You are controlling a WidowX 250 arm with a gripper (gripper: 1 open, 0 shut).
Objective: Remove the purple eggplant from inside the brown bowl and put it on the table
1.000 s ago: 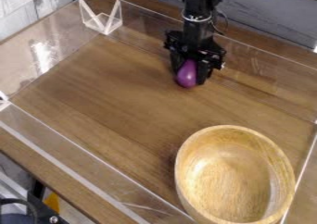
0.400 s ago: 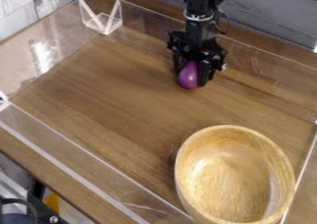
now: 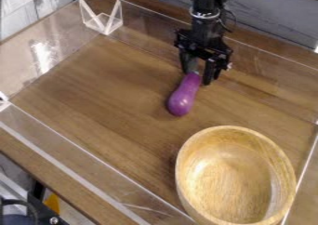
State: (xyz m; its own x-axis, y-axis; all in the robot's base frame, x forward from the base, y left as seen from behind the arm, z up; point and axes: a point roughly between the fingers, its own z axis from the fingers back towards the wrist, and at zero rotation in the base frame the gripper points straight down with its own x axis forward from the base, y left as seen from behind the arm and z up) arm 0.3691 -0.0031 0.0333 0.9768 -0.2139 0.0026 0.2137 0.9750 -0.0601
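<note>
On the table, the purple eggplant lies, seemingly unlabelled.

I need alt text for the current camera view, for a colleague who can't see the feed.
A purple eggplant lies on the wooden table, its upper end right under the black gripper pointing straight down at it. The brown bowl sits empty at the lower right, apart from the eggplant. Clear acrylic walls edge the table.

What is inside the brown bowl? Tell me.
Nothing: the brown bowl shows only bare wood. The purple eggplant lies on the table. The near inner wall is hidden.
</note>
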